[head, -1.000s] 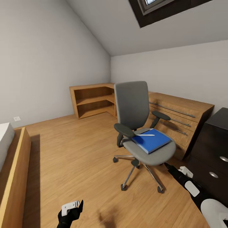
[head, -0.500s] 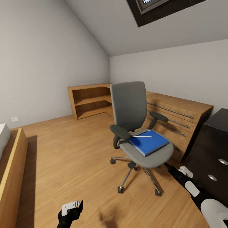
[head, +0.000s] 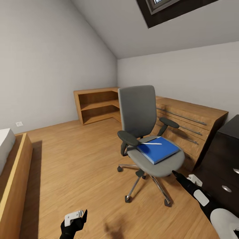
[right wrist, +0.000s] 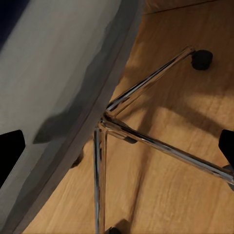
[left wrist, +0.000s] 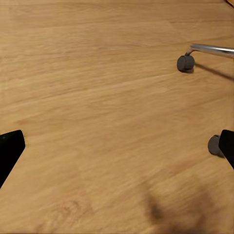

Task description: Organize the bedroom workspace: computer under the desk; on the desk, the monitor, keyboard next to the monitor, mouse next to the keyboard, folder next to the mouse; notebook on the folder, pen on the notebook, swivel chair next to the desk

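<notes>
The grey swivel chair (head: pixel 137 109) stands mid-room on its chrome star base (head: pixel 146 184). Flat on its seat lies the blue folder (head: pixel 161 151), and the whitish pen (head: pixel 152 143) rests on top of it. I cannot make out the notebook. At the right edge are the desk's black drawers (head: pixel 229 159) with round silver knobs. My right gripper (head: pixel 176 173) hangs open just above the seat's front edge; in the right wrist view the gripper (right wrist: pixel 117 151) frames the seat top and chrome legs. My left gripper (head: pixel 78 219) is low over bare floor, and in its wrist view it (left wrist: pixel 117 151) is open and empty.
Low wooden shelving (head: pixel 96 106) fills the far corner, and a wooden unit with long rails (head: pixel 189 122) runs along the right wall behind the chair. A wood-framed bed (head: pixel 13 179) lies at the left. Two chair casters (left wrist: pixel 185 62) stand near my left gripper.
The whole picture swung slightly left and then back right, so the camera moved. The chair, folder and pen lie as before, and both grippers hold their places, open.
</notes>
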Robot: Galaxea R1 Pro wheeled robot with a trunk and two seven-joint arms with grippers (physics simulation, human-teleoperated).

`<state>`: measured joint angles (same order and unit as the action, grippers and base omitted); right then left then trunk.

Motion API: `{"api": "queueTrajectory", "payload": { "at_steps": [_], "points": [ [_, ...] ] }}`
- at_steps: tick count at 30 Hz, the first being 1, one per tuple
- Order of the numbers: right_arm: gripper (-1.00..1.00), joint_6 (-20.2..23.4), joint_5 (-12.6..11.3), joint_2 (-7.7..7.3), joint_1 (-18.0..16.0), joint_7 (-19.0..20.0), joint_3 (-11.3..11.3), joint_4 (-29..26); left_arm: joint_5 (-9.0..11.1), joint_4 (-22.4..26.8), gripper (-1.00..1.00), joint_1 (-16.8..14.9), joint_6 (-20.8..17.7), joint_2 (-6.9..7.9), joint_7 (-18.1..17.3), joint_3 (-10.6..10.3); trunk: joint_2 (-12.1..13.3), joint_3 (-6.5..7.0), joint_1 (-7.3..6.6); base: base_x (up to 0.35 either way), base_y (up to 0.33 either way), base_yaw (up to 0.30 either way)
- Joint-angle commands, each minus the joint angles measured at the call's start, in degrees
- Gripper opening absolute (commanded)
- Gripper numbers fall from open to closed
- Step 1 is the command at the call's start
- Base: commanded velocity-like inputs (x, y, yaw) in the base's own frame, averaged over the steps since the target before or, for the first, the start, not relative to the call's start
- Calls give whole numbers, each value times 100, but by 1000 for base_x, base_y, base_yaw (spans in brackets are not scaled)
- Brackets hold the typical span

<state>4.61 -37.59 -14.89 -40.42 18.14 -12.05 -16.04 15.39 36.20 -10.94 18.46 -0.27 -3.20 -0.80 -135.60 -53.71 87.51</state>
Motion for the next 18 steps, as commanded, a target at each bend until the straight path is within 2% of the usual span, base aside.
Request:
{"api": "queueTrajectory", "payload": {
  "at_steps": [1, 8, 15, 18],
  "points": [
    [100, 48, -46, 2, -1, 32, -7, -1, 61, -7, 100, -4, 17, 1, -32, -8, -2, -5, -1, 0, -1, 122],
    [100, 47, -46, 4, -1, 32, 0, 4, 62, -7, 100, -4, 17, 1, -32, -8, -2, -5, -1, 0, 0, 111],
    [100, 48, -46, 4, -1, 32, -2, 4, 65, -7, 100, -4, 13, 1, -32, -8, -2, -5, -1, 8, 0, 25],
    [100, 48, -46, 4, -1, 33, -6, 4, 63, -7, 100, -4, 10, 1, -32, -8, -2, -5, -1, 157, 0, 4]
  ]
}}
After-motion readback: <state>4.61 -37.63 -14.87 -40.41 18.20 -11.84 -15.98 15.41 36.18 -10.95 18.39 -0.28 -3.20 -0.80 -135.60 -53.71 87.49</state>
